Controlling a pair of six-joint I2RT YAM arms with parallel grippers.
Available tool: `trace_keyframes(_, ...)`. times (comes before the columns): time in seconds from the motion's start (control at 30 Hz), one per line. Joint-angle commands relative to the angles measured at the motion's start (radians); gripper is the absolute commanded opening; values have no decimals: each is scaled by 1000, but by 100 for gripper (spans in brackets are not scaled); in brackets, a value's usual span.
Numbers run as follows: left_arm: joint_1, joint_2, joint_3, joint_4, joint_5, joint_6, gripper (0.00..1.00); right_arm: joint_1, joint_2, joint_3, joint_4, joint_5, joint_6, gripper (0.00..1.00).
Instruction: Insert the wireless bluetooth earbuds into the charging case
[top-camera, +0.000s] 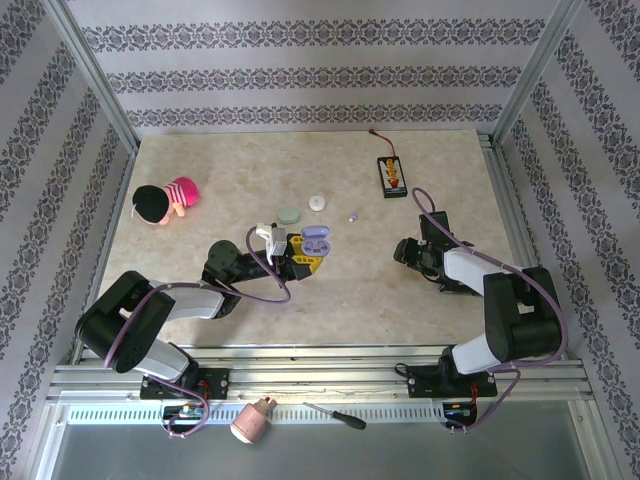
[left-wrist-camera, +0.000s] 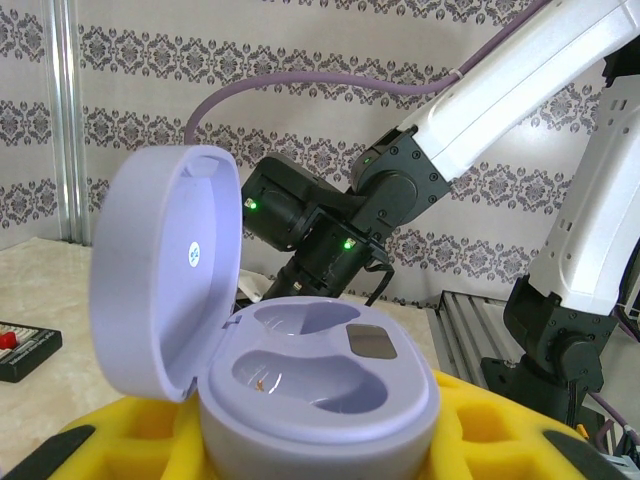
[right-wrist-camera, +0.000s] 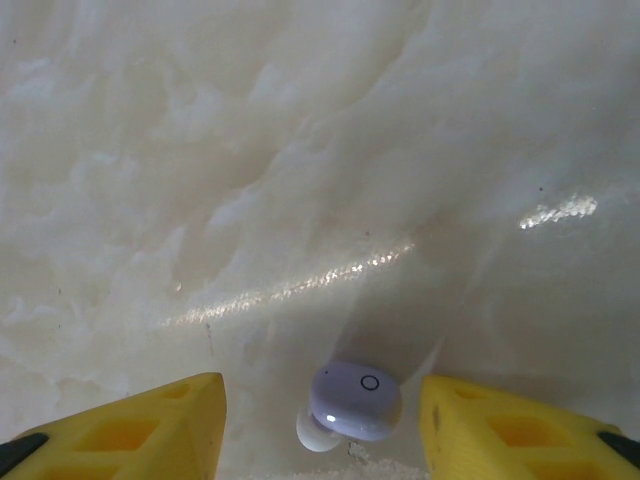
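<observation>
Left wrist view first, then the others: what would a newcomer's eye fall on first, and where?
An open lilac charging case, lid up, both hollows seemingly empty, sits gripped in the left jaws. In the right wrist view a lilac earbud lies on the pale table between the open right jaws, touching neither. From above, a pink and black soft toy stands out at the table's far left.

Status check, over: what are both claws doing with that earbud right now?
Left gripper shut on open, empty charging case. Right gripper open, straddling earbud on table, not touching.
</observation>
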Motion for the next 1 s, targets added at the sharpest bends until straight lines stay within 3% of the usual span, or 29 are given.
trace_keyframes(0.0, 11, -13, -4, 60, 12, 21, 33, -5, 30, 30, 23, 6, 3, 52)
trace_keyframes(0.63, 12, -4, -5, 60, 12, 31, 33, 28, 104, 139, -18, -16, -78, 47)
trace_keyframes(0.97, 29, -13, -26, 60, 8, 42, 33, 116, 14, 181, -209, 260, -146, 48)
